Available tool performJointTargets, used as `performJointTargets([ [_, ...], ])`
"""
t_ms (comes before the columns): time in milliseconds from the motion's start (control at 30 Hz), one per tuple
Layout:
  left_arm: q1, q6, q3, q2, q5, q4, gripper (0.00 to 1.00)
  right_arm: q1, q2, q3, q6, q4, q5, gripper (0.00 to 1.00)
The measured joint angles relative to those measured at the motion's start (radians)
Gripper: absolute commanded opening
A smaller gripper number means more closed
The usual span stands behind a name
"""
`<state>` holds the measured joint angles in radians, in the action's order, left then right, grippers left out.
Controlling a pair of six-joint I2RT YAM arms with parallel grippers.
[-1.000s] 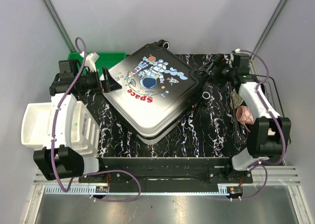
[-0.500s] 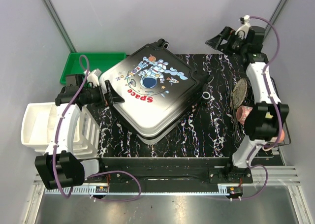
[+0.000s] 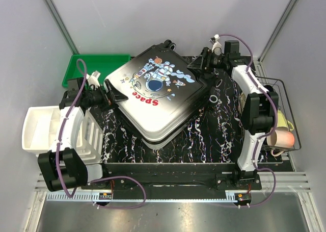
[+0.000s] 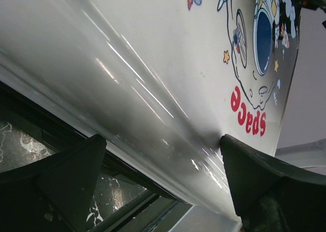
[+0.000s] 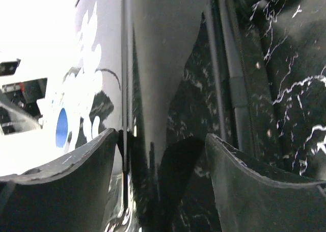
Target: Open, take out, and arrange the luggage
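Left claw [image 4: 163, 140] wide beside luggage [image 4: 153, 53]

The white-to-black hard-shell suitcase [image 3: 153, 112] bears a blue-and-white cartoon astronaut and red "Space" lettering. The tabletop [image 3: 204, 135] is black with white veins, and the far-left plastic bin [image 3: 109, 63] is green.

The top camera looks steeply down from high behind the near edge, taking in the whole table [image 3: 214, 135]; the left wrist camera sits tight against the pale left edge of the suitcase [image 3: 158, 97], facing across its lid past the left gripper [image 4: 162, 137]; the right wrist camera, as close, faces the dark far-right edge past the right gripper [image 5: 162, 134]; all three share the astronaut print [image 3: 155, 79].
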<state>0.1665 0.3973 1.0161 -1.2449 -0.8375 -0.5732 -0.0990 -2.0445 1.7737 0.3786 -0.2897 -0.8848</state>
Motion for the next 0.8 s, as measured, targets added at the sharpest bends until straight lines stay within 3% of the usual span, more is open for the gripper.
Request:
performJointTargets([
  [200,-0.052,0.040,0.024,-0.074,0.000,0.092,0.96,0.045,0.146,-0.176,-0.084,0.008,-0.022,0.62],
  [467,-0.187,0.025,0.194,-0.262,0.035,0.146,0.95,0.185,0.330,-0.328,-0.174,-0.105,-0.009,0.62],
  [800,-0.166,-0.082,0.520,-0.503,0.026,-0.047,0.94,0.177,0.365,-0.375,-0.113,-0.088,0.024,0.65],
])
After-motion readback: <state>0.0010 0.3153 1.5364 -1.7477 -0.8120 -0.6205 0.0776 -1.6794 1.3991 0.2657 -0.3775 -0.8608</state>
